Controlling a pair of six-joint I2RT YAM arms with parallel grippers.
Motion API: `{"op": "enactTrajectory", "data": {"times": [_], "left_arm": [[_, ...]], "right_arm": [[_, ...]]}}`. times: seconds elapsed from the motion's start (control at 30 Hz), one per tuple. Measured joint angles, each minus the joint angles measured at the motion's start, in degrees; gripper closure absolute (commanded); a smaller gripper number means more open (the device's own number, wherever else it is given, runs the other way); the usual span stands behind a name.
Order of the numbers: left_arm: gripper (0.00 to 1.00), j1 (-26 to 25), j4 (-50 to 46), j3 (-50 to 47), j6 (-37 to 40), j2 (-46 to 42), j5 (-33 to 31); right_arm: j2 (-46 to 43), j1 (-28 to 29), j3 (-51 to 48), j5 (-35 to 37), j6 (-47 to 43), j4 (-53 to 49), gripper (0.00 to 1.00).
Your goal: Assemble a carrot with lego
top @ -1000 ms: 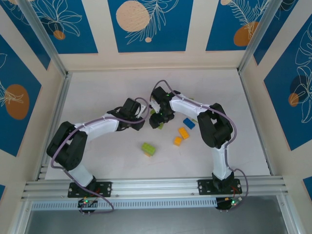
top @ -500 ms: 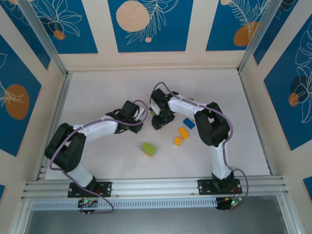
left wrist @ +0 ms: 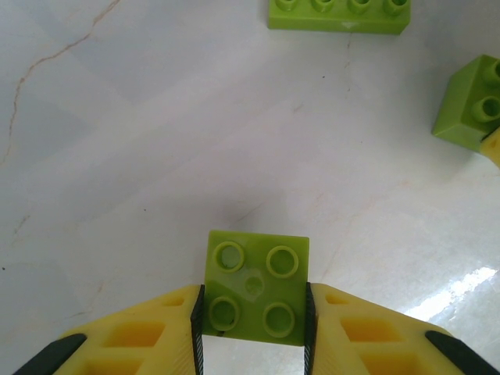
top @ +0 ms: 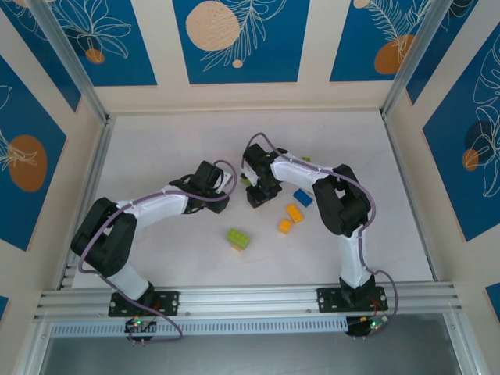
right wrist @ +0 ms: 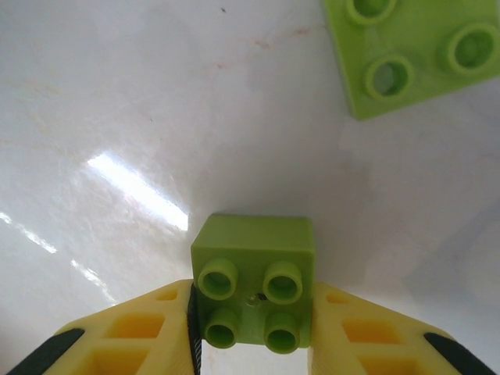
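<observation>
Two gripped lime bricks, one per tool

Left arm and right arm: white link shells, black joint housings, black base plates. A grey-purple cable runs outside each arm. Small green and red lights below the bases. Left fingers and right fingers: yellow plastic with recessed pockets, dark ribbed inner pads, black outer patches.
</observation>
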Motion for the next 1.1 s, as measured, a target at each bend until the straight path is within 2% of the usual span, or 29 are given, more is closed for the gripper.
{"op": "enactTrajectory", "data": {"times": [0.13,0.23,0.5,0.9,1.1], "left_arm": [[0.65,-1.4,0.0,0.0,-0.3,0.0,0.0],[0.64,-4.3,-0.4,1.1,-0.6,0.7,0.0],[0.63,-11.0,-0.2,7.6,-2.2,8.2,0.5],[0.57,-14.4,-0.3,16.6,-3.9,16.2,1.7],[0.48,-14.6,-0.5,18.1,-3.5,18.6,0.9]], "right_arm": [[-3.3,-0.3,-2.2,1.2,1.5,-0.5,0.66],[-7.8,-0.7,-3.1,2.4,2.6,-1.6,0.66],[-20.0,-3.5,-3.5,5.3,4.3,-4.3,0.66],[-25.9,-4.9,-8.9,6.5,5.9,-6.7,0.66],[-27.6,-4.9,-9.9,6.7,6.4,-7.3,0.66]]}}
